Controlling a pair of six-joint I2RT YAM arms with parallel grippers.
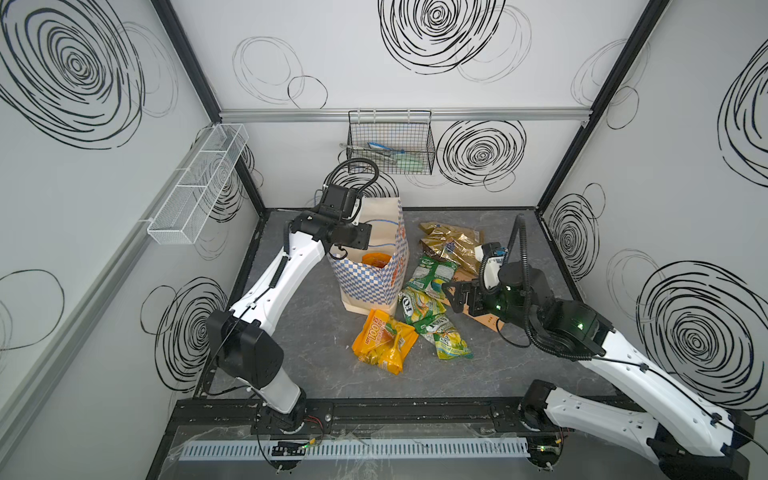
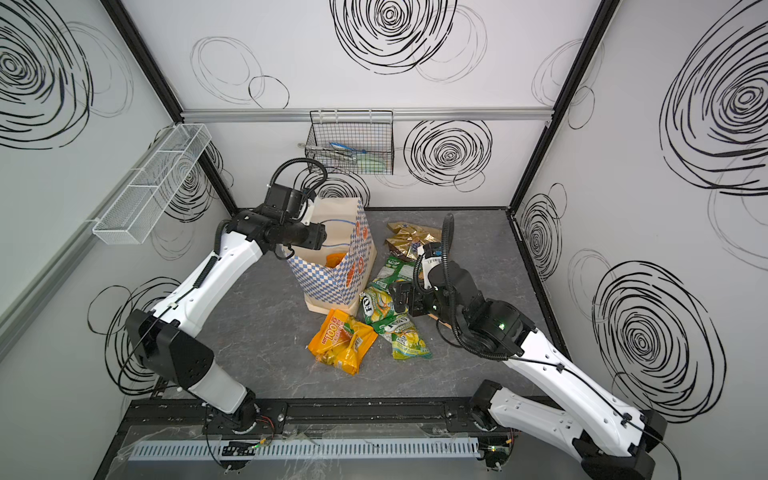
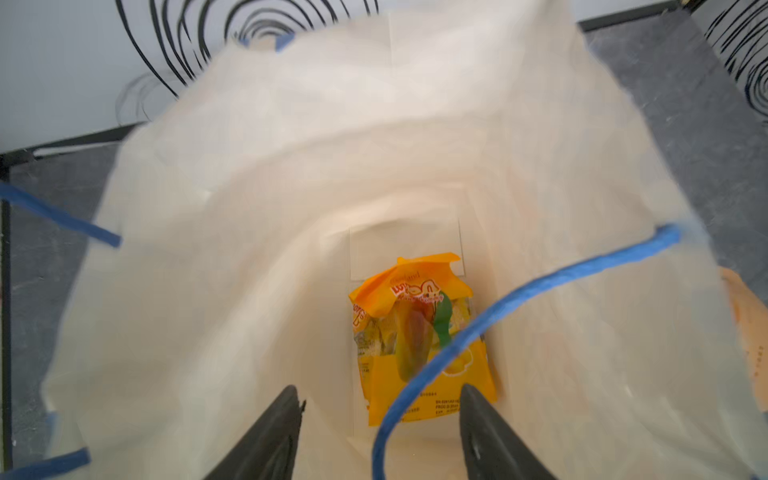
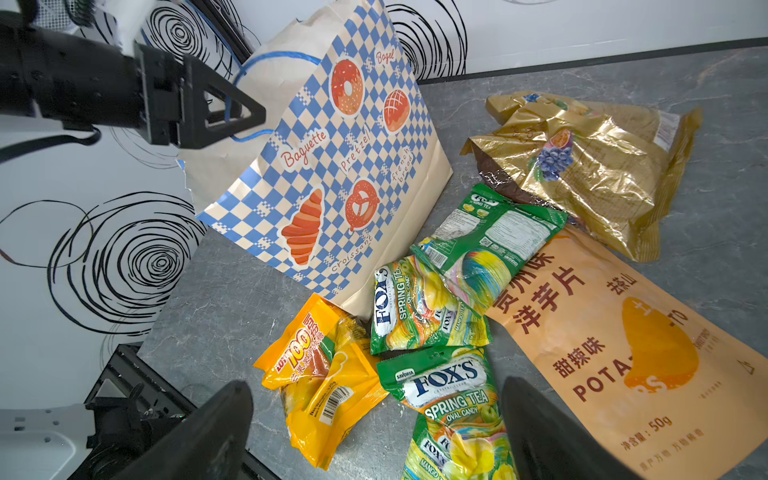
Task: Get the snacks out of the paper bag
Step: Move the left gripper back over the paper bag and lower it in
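Left wrist view: left gripper [image 3: 380,388], tipped downward, gapes empty over the tall cream checkered paper bag [image 3: 249,208] holding a yellow-orange crinkly packet [image 3: 399,332]. Right gripper [image 4: 376,384] hovers open at its four o'clock.

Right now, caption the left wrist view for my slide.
Open fingers hover over the paper bag mouth; one yellow snack packet lies at the bottom, a blue cord handle looping across it.

You're in a robotics lab cell: white walls [image 1: 345,54] scrawled with black swirls [image 1: 436,25], aluminium framing [image 1: 403,114], two arms [image 1: 286,270] mounted on a rail [image 1: 395,413] fronting the grey bench [image 1: 324,374].
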